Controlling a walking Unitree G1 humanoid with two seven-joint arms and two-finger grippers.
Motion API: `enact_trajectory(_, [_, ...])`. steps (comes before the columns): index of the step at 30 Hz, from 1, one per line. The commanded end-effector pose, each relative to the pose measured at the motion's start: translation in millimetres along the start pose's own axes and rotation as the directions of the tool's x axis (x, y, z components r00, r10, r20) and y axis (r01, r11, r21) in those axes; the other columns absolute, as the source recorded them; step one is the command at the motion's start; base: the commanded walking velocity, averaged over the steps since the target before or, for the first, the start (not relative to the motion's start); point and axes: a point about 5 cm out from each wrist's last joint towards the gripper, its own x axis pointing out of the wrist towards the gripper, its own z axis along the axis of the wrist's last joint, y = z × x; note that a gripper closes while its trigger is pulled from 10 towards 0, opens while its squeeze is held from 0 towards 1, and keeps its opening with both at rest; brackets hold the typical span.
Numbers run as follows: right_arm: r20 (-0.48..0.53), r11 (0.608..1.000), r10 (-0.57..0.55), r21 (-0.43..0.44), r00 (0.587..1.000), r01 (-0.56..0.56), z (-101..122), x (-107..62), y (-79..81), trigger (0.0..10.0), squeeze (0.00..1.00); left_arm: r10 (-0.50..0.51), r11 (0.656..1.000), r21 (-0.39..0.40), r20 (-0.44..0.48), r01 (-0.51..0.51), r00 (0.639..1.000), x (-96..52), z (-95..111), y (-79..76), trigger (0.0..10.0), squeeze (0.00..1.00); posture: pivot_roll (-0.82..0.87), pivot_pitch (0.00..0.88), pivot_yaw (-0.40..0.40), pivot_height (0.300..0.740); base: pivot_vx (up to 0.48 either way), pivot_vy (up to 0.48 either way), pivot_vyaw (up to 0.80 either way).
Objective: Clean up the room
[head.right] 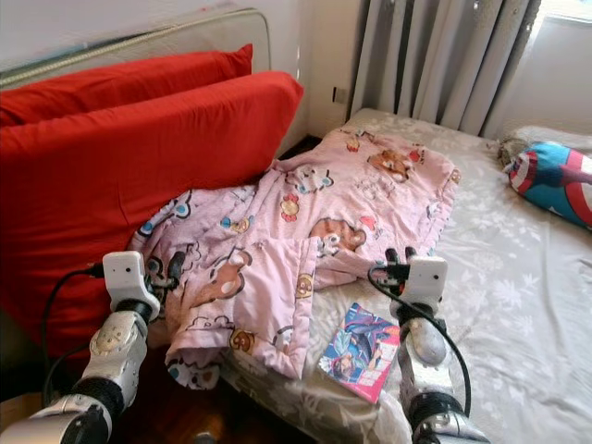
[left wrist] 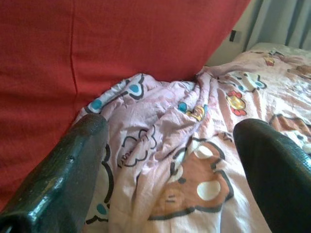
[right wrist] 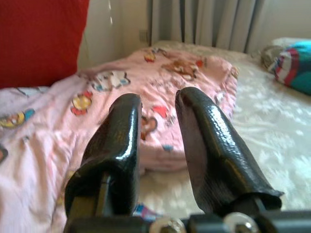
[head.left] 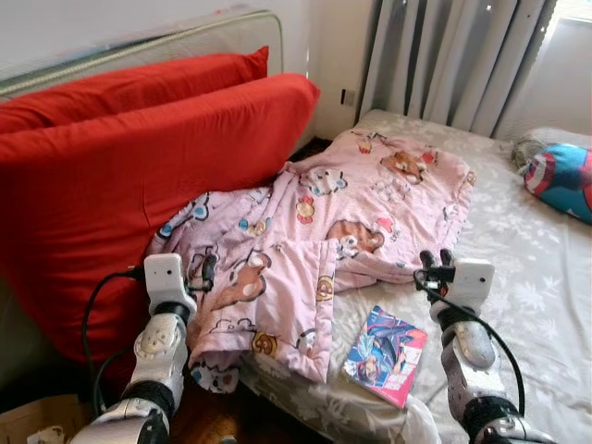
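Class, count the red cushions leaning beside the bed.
2: the large front cushion touches the pink blanket's edge, and the rear cushion stands behind it. Others may be hidden.

We note bed (head.left: pixel 546 305), grey patterned cover. Pink cartoon blanket (head.left: pixel 314 240) spread on it; comic book (head.left: pixel 386 342) just beside blanket; shield-print cushion (head.left: pixel 560 178) well apart from blanket.
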Motion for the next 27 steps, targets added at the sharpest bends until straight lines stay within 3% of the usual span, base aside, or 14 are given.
enact_trajectory(1, [-0.005,1.000,0.001,-0.008,1.000,-0.001,-0.5,-0.1,-1.3,10.0,0.00,-0.012,1.000,0.005,-0.003,0.012,1.000,-0.1,-0.2,0.0,10.0,0.00,-0.04,0.000,-0.013,0.643,0.000,0.000,0.00])
enact_trajectory(27, [-0.039,1.000,0.013,0.009,0.999,-0.012,-4.0,0.6,2.2,10.0,0.00,-0.024,1.000,-0.003,-0.022,0.024,0.999,3.1,0.9,-1.9,10.0,0.00,-0.03,0.000,-0.017,0.643,0.000,0.000,0.00])
